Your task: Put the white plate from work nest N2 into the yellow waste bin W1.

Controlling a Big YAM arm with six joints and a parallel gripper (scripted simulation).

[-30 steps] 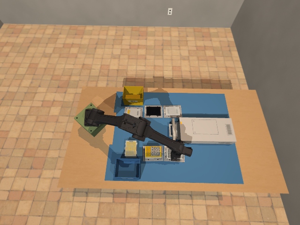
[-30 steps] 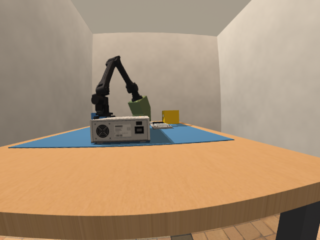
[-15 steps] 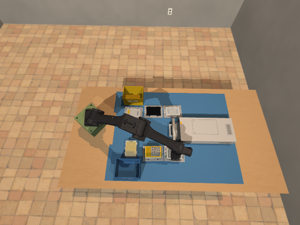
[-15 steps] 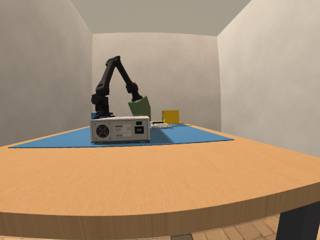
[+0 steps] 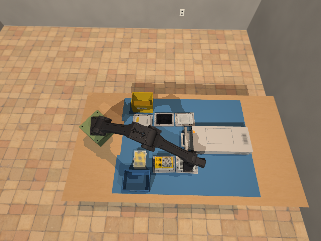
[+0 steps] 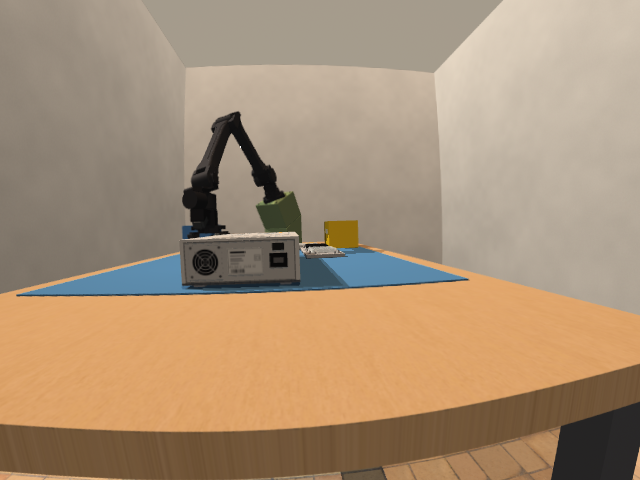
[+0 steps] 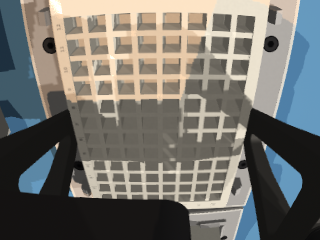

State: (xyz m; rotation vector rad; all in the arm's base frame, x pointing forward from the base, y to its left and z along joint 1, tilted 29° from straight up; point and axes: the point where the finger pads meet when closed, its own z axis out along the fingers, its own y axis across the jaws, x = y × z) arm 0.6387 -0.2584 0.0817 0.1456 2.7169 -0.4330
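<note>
The white plate (image 7: 156, 94), a grid of square wells, lies in its grey nest (image 7: 287, 20) and fills the wrist view. My gripper (image 7: 160, 118) is down over it, and its two dark fingers press against the plate's left and right long sides. In the top view the gripper (image 5: 187, 167) is at the front right nest, and only the plate's left part (image 5: 180, 163) shows beside it. The yellow waste bin (image 5: 142, 102) stands upright at the back left of the blue mat. It also shows in the exterior view (image 6: 341, 233), where the grey box hides the gripper.
A grey instrument box (image 5: 220, 139) stands just behind the gripper. A nest with a yellow and black plate (image 5: 163, 162) and a yellow tip box (image 5: 140, 158) lie to its left. A blue bin (image 5: 136, 181) is at the front left. Three nests (image 5: 164, 119) line the back.
</note>
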